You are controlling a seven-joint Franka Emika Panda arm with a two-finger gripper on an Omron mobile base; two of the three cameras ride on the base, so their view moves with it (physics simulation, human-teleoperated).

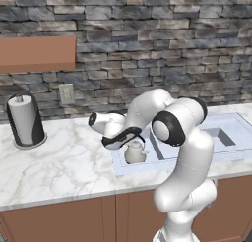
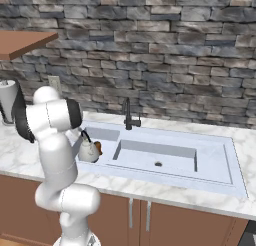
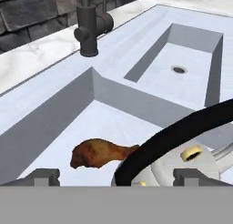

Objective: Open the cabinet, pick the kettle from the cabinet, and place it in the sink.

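The kettle (image 2: 89,151) sits upright in the smaller left compartment of the sink (image 2: 220,182), its thin black arched handle rising over the silver-grey body, so by the look of things the placing step is done or very nearly so. In the hand view the handle sweeps across the lower right, with the lid knob and the pale body just under it, and the two dark finger tips of the hand (image 3: 116,176) stand wide apart at the bottom edge, one on each side of the handle and touching nothing that I can see; the hand is spread wide and holds nothing. A browned chicken drumstick (image 3: 102,153) lies on the basin floor just beside the kettle, close enough that whether they touch cannot be told. The divider (image 3: 136,102) separates this compartment from the larger one with the drain (image 3: 179,69), and the dark faucet (image 3: 89,28) stands on the rear ledge beyond. From the left base view the arm bends low over the worktop (image 1: 64,162), its wrist off to the left of the kettle, with the hand tilted and reaching in from the side. A paper towel roll (image 1: 24,120) on its dark holder stands well apart to the left, under the bottom edge of the reddish-brown cabinet (image 1: 37,53).
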